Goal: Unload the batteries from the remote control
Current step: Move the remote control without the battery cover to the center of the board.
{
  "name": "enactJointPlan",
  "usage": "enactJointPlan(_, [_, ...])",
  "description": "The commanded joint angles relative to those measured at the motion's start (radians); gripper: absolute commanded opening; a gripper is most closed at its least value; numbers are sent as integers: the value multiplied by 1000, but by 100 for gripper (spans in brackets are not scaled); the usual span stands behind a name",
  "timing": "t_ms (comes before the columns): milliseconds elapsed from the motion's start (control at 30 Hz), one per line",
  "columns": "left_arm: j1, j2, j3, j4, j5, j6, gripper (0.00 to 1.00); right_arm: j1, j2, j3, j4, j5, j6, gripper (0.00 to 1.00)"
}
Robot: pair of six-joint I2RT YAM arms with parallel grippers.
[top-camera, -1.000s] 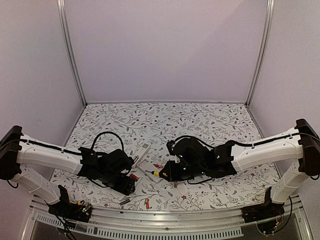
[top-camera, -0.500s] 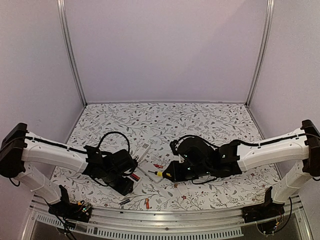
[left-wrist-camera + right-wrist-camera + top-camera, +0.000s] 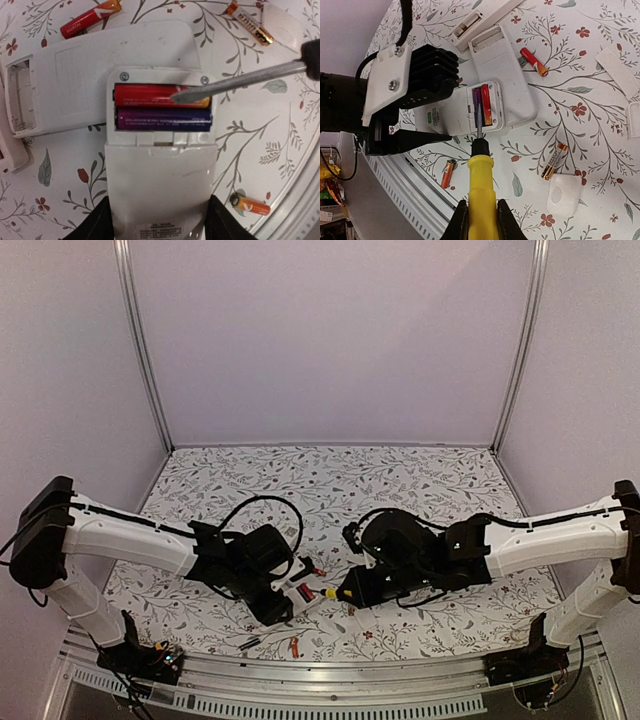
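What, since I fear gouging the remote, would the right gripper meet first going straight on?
The right gripper points along its screwdriver, whose tip lies at the red battery in the remote; that cell comes first, seemingly touching.

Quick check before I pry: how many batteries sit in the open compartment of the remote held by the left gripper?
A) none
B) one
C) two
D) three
C: the left wrist view shows a red battery and a purple battery lying side by side in the remote, with the screwdriver tip at the red one.
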Motion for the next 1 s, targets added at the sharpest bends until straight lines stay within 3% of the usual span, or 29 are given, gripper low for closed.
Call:
enactJointPlan(0, [-12,42,28,34,38,113,45,-4,2,36,-73,0,-28,0])
enactJointPlan(433, [-36,71,38,39,44,286,42,-1,-5,27,-162,16,-8,0])
enactJointPlan(733, [-105,77,40,56,48,327,41,33,3,59,-241,83,-3,0])
enactJointPlan(967, [-124,90,33,74,72,347,40,37,-49,26,-207,102,19,0])
